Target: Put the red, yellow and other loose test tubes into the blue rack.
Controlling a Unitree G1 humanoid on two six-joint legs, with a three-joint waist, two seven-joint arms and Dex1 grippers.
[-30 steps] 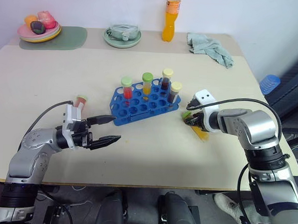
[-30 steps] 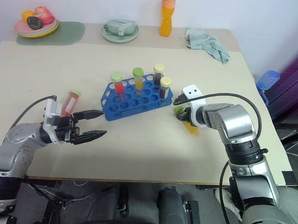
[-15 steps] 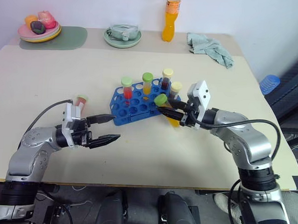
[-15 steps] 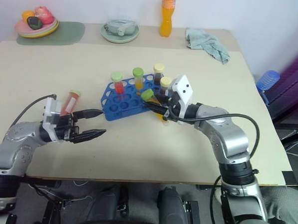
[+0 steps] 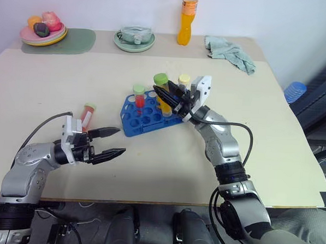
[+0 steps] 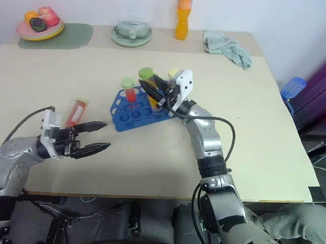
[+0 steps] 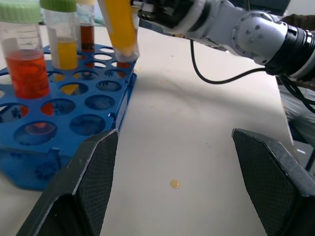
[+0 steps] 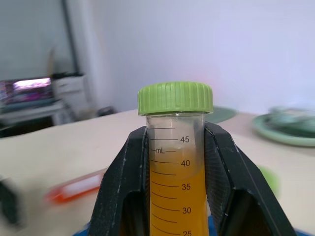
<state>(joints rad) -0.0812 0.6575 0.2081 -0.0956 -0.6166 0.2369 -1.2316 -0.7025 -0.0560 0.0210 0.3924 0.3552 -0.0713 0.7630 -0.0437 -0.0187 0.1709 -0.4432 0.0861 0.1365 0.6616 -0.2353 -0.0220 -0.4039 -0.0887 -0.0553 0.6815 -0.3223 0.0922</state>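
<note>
Centrally, the right gripper (image 5: 165, 93) is clamped on a yellow test tube (image 7: 119, 27) with a green cap (image 8: 175, 98), held upright, its tip just above the blue rack (image 5: 147, 117) — insertion step. Next: line the tip over a free hole, lower, release. The left gripper (image 5: 111, 141) hangs wide open, empty, near 1 loose red tube (image 5: 86, 113) lying on the table (image 5: 272, 133).

A plain indoor test room with a makeshift lab setup: a beige counter (image 5: 149, 170) against a white wall carries a blue rack (image 5: 147, 117), a drink bottle (image 5: 185, 22), plates of toy food (image 5: 43, 31).
</note>
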